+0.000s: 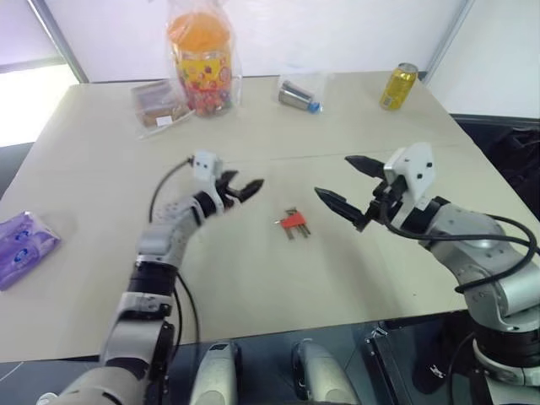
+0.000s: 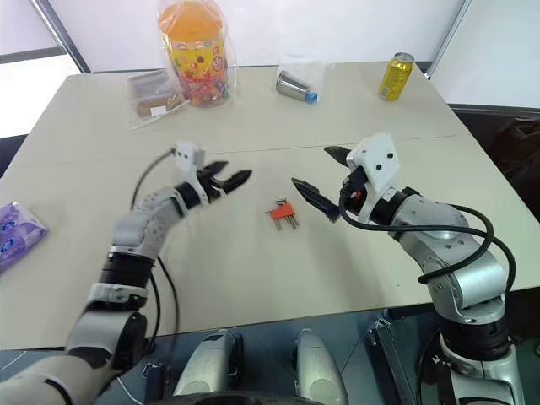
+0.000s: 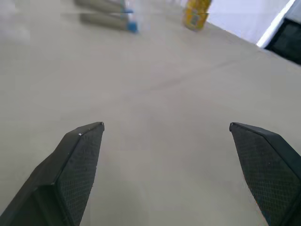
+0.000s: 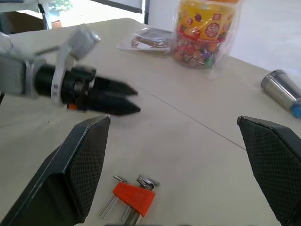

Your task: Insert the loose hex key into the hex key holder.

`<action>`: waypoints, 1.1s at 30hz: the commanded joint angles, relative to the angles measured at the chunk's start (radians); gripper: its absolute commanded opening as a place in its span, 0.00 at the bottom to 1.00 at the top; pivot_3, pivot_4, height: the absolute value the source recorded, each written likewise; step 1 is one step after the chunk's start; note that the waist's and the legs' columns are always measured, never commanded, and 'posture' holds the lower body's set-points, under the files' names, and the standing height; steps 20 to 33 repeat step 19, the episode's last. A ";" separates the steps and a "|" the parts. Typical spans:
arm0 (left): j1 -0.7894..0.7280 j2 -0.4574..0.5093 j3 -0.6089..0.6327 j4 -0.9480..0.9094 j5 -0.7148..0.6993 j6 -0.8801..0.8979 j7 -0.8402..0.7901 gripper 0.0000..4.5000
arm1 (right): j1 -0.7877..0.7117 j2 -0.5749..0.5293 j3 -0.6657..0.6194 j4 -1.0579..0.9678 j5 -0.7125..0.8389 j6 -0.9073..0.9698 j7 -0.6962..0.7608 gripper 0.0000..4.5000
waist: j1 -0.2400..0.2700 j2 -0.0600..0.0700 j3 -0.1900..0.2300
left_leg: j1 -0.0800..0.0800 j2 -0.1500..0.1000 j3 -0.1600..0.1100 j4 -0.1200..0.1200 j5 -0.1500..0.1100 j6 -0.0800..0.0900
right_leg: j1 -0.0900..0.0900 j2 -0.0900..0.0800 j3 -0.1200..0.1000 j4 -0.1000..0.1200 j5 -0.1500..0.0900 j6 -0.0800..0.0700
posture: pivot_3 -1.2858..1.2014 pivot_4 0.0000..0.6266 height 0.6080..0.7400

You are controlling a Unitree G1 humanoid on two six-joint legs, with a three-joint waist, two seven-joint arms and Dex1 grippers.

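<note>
Left eye view | hex key holder (image 1: 292, 221) on bench (image 1: 101, 186), prongs toward robot | between grippers | left gripper (image 1: 245, 187) fingers spread, empty | right gripper (image 1: 342, 184) fingers wide, empty

bare table (image 1: 253, 278) round hex key holder (image 1: 293, 221)

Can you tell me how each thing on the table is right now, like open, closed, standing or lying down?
Red plastic hex key holder: lying flat, keys in it.
Left claw: open, empty.
Right claw: open, empty.
Yellow drink can: standing upright.
Silver metal cup: lying on its side.
Orange-lidded candy jar: upright, bagged.
</note>
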 commanded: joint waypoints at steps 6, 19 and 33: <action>0.081 0.282 -0.017 -0.376 -0.181 0.238 -0.380 0.99 | 0.008 -0.198 0.038 0.052 -0.062 -0.069 0.217 1.00 | -0.008 0.001 0.000 | 0.000 0.001 0.001 -0.001 0.000 0.001 | 0.000 0.000 0.000 0.000 0.000 0.000 | 0.52 0.24 1.00; 0.294 0.590 0.135 -0.702 -0.497 0.553 -0.529 0.99 | -0.071 -0.389 0.055 0.160 -0.081 -0.141 0.485 1.00 | -0.005 0.001 0.000 | 0.001 0.002 0.001 0.000 -0.001 0.001 | 0.000 0.000 0.000 0.000 -0.002 -0.004 | 0.52 0.24 1.00; 0.294 0.590 0.135 -0.702 -0.497 0.553 -0.529 0.99 | -0.071 -0.389 0.055 0.160 -0.081 -0.141 0.485 1.00 | -0.005 0.001 0.000 | 0.001 0.002 0.001 0.000 -0.001 0.001 | 0.000 0.000 0.000 0.000 -0.002 -0.004 | 0.52 0.24 1.00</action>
